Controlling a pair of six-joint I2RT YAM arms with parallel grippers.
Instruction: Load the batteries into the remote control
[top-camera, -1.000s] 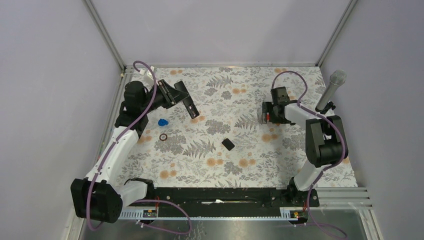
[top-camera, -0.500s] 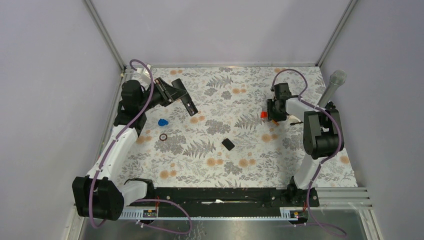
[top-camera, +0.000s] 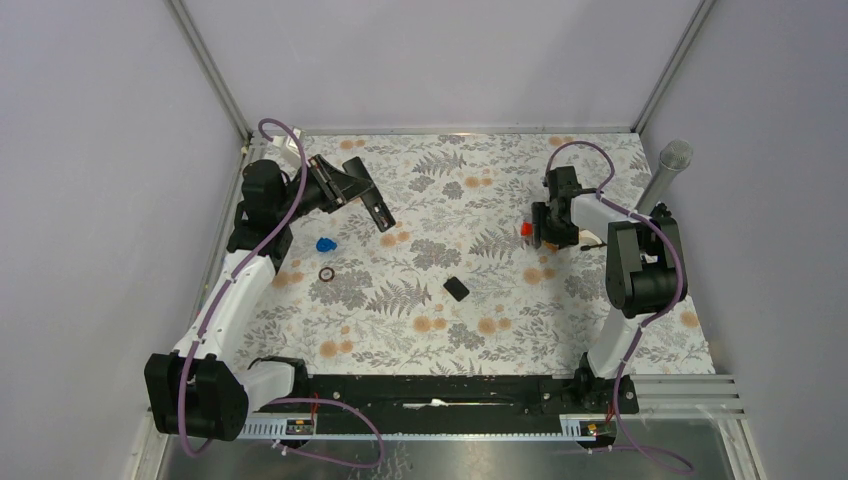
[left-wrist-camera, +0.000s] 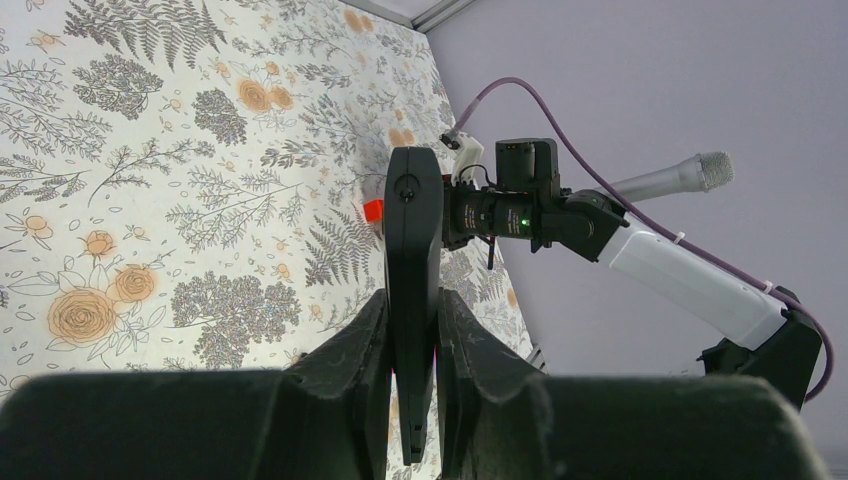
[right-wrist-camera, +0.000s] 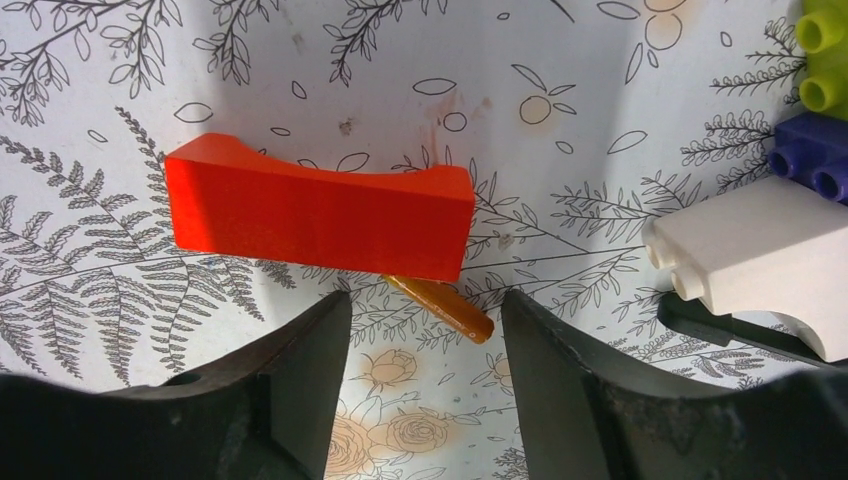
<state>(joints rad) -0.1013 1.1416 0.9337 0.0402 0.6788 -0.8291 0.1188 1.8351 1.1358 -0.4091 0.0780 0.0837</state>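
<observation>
The slim amber stick (right-wrist-camera: 445, 306) has its upper end hidden by the red block (right-wrist-camera: 318, 208). The white block (right-wrist-camera: 760, 255), green brick (right-wrist-camera: 826, 50) and blue brick (right-wrist-camera: 815, 160) are cut off by the right wrist view's right edge. In the left wrist view the remote control (left-wrist-camera: 413, 250) covers most of the red block, and its lower part is buried between the left hand (left-wrist-camera: 413, 305)'s fingers. From above, the batteries are too small to make out
</observation>
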